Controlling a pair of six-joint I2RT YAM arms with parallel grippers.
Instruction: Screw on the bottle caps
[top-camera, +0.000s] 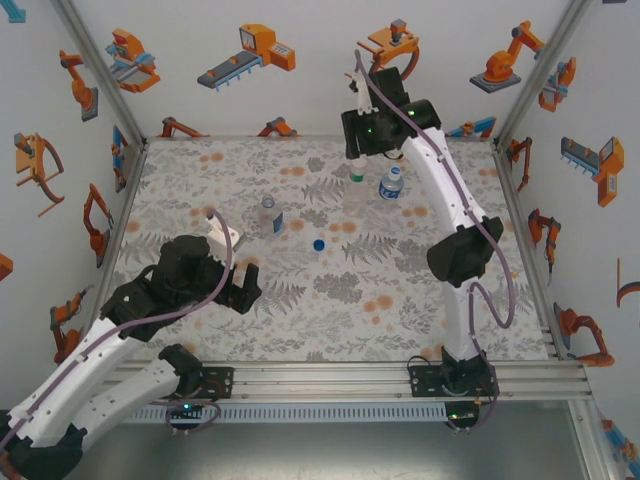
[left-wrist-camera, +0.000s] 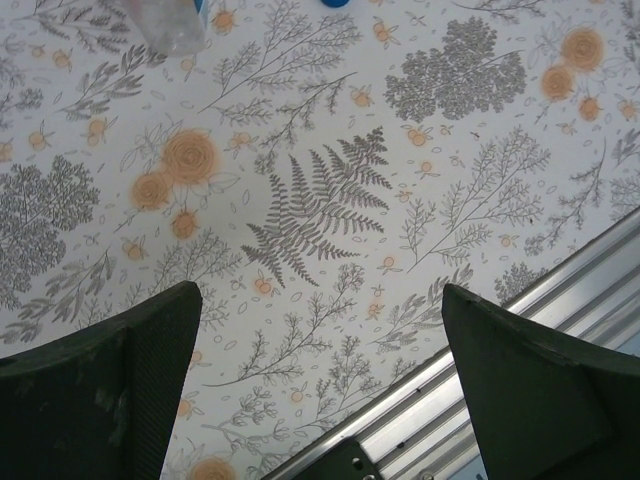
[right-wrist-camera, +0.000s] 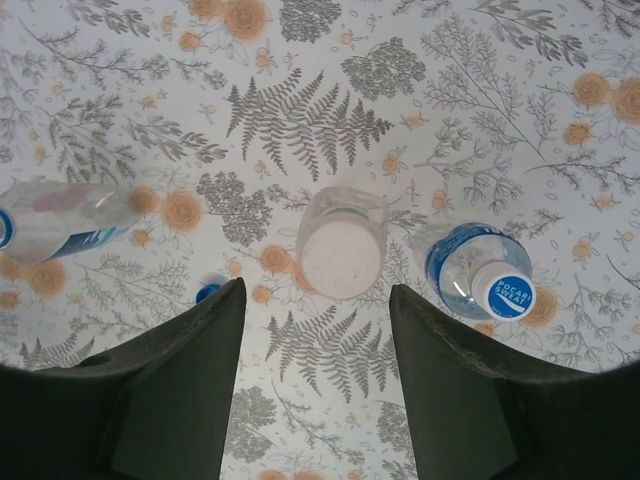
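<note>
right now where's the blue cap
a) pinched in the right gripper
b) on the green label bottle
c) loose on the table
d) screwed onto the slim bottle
c, the blue cap lies by itself on the table, off to one side of the slim bottle and not touching it.
</note>
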